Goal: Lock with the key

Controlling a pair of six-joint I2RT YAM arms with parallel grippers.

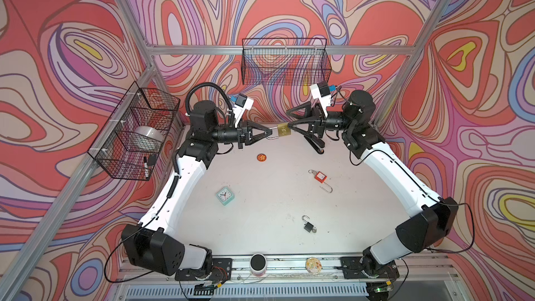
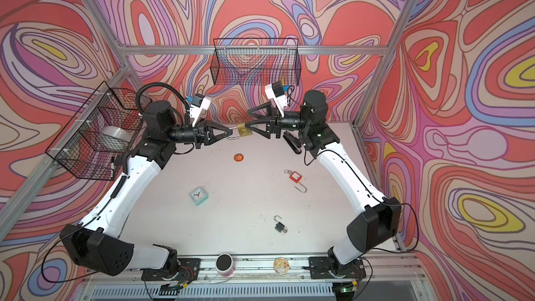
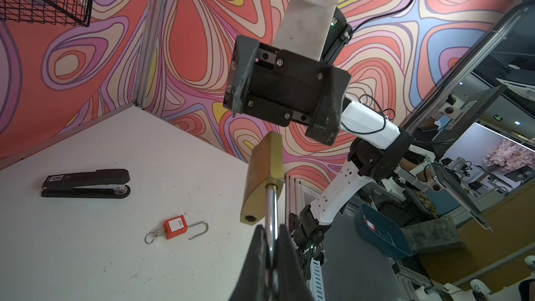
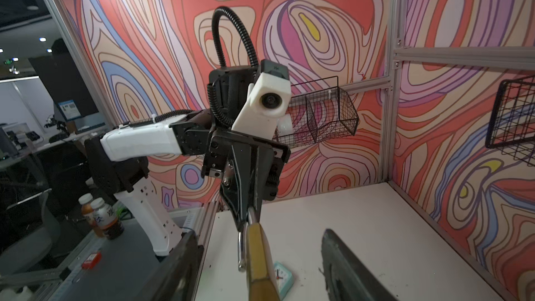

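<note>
Table [image 1: 260, 235] read as a clock in both top views, with 12 at the far wall.

- Off the 9 o'clock edge: wire basket [image 1: 102, 152] on the side wall, tape roll [image 1: 147, 136] inside.
- 9 o'clock: mint alarm clock [image 1: 225, 195], lying on the table.
- 11 o'clock: orange disc [image 1: 262, 157], flat on the table.
- 12 o'clock, held above the surface: left gripper [image 1: 270, 133] reaches in from the 10 o'clock side. It is clamped tight on the steel shackle [image 3: 271, 207] of the brass padlock [image 1: 283, 131].
- The top views show the brass face and the shackle. The left wrist view shows one shackle leg seated in the body and the other socket standing empty. The right wrist view shows the free shackle end hanging beside the body, so the lock is not closed.
- Right gripper [image 1: 288, 119] faces it from the 1 o'clock side, jaws wide.
- In a top view the lower finger looks just beside the padlock body. The right wrist view shows the fingers [image 4: 347, 267] well apart, with the body between them and touching neither.
- 1 o'clock: black stapler [image 1: 315, 144], partly under the right arm in the top views and seen whole in the left wrist view.
- 2 o'clock: red padlock [image 1: 319, 175], shackle swung open, ring attached.
- 5 o'clock: black padlock [image 1: 308, 226], shackle open.
</note>
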